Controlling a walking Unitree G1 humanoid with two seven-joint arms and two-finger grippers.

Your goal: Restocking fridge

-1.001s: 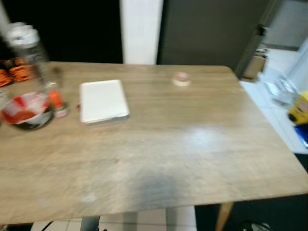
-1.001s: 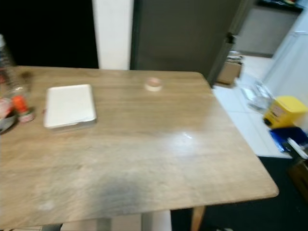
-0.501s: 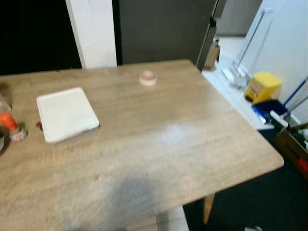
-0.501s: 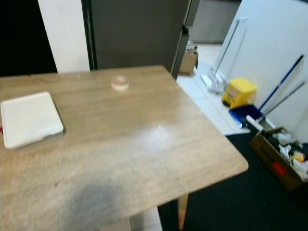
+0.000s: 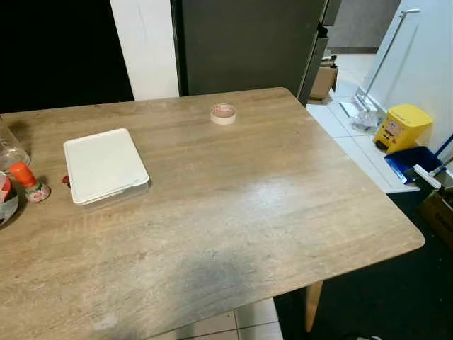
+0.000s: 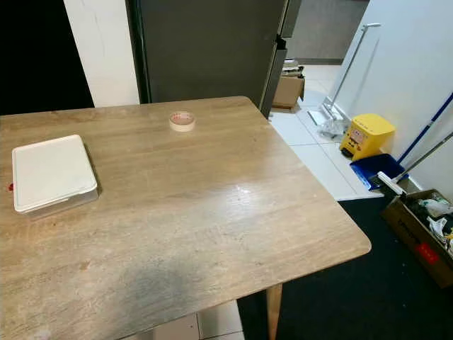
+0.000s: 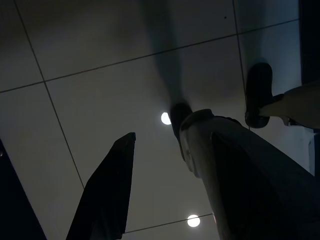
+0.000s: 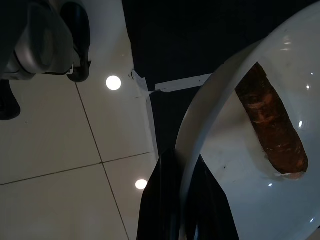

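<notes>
Nothing on the table (image 5: 233, 212) moved — right gripper (image 8: 180, 200) clamps a white bowl's (image 8: 240, 165) rim, left gripper (image 7: 165, 190) hangs spread.

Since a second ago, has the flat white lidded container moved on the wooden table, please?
No. The flat white lidded container keeps its place relative to the tape roll; the camera turned.

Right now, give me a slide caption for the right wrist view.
Right end effector clamps the rim of a white bowl holding a carrot, above tiled floor.
</notes>
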